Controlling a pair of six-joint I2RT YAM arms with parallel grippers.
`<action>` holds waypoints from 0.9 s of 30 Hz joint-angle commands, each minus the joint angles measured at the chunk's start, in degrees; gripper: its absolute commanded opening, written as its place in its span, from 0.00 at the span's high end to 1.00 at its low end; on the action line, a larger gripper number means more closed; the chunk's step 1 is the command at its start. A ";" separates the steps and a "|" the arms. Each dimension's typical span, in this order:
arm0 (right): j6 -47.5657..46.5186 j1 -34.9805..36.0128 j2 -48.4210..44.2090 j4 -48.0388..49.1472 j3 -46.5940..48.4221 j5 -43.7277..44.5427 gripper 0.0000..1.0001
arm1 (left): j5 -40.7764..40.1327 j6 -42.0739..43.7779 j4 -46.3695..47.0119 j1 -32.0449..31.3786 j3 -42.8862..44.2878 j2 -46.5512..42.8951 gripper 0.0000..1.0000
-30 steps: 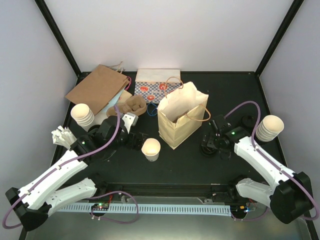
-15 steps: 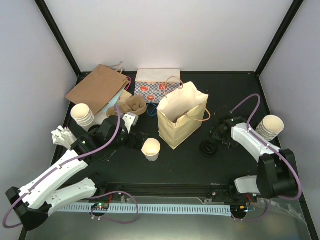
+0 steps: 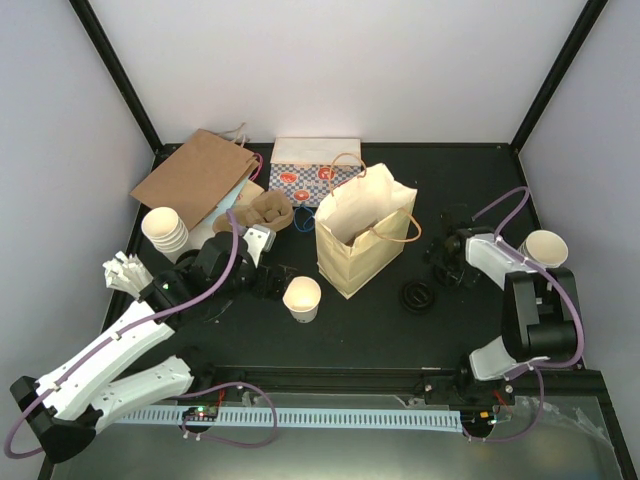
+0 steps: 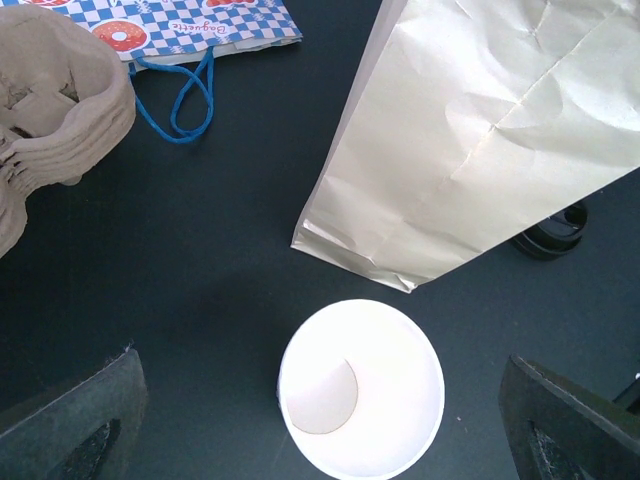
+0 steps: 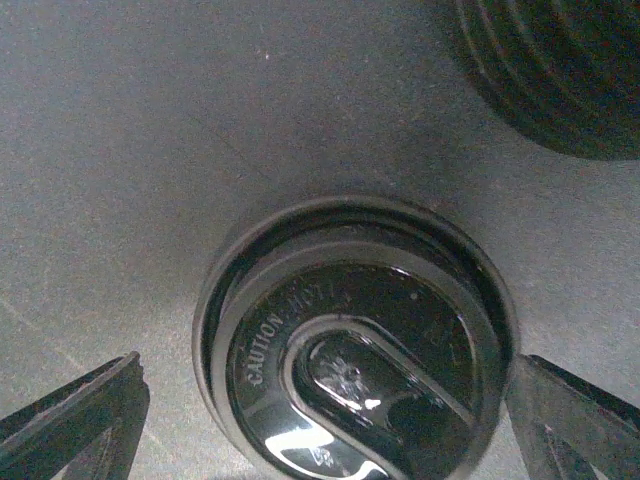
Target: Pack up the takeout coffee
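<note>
You are looking at the coffee cup (image 3: 301, 298) standing upright on the black table (image 3: 350, 340) with its mouth open and no lid on it, just in front of the near left corner of the tan paper bag (image 3: 362, 235). The bag is standing open. The black lid (image 3: 418, 296) is lying flat on the table to the right of the bag, well apart from the cup.

Your left arm is reaching in from the near left corner, and the left gripper (image 3: 272, 283) is hovering just left of the cup. Its 2 fingers are spread wide, touching nothing.

Your right arm is folding back tightly over its base. The right gripper (image 3: 443, 265) is pointing down right over a black lid, fingers wide apart and holding nothing.

Behind the left arm, a cardboard cup carrier (image 3: 262, 212) is sitting, and a checkered bag (image 3: 315, 175) is lying flat.
</note>
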 commanded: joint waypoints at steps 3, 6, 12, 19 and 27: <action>-0.43 -1.78 3.01 3.29 0.51 -1.44 0.00 | -0.10 -0.18 1.63 0.45 0.56 -0.09 0.01; -0.76 -2.16 3.92 3.78 0.28 -1.02 0.03 | -0.31 -0.17 1.63 0.48 0.58 -0.09 0.01; -1.22 -2.16 4.89 3.30 0.67 -0.27 0.15 | -0.24 -0.25 1.67 0.49 0.73 0.41 0.01; -2.56 -2.13 1.90 1.43 0.66 0.16 0.26 | -0.26 -0.25 1.68 0.49 0.74 0.61 0.01; -4.10 -2.12 -5.08 -2.61 0.41 1.17 0.27 | 0.24 -0.31 2.09 0.49 1.00 1.14 0.01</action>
